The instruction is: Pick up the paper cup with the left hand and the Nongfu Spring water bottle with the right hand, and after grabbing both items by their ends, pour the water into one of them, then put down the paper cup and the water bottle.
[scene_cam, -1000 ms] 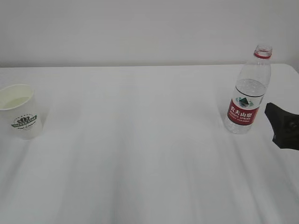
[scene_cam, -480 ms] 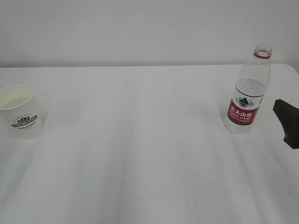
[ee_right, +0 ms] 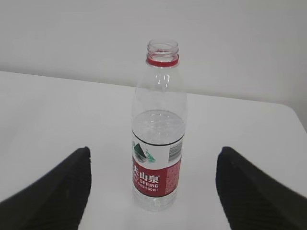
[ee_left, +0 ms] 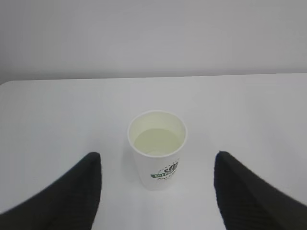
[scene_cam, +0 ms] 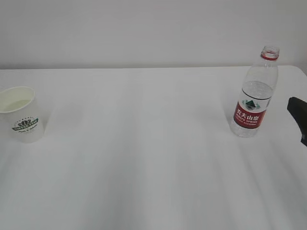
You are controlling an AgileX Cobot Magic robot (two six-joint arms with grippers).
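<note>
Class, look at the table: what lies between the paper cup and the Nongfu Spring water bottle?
Nothing: in the exterior view only bare white table stretches between the paper cup and the Nongfu Spring water bottle.

A plain white table (scene_cam: 144,143) fills most of the exterior view — smooth, evenly lit, with faint soft shadows running across it — and its far edge meets a bare pale grey wall (scene_cam: 144,33) that closes off the background.

Uncapped water bottle (ee_right: 159,143) upright between parted jaws
</note>
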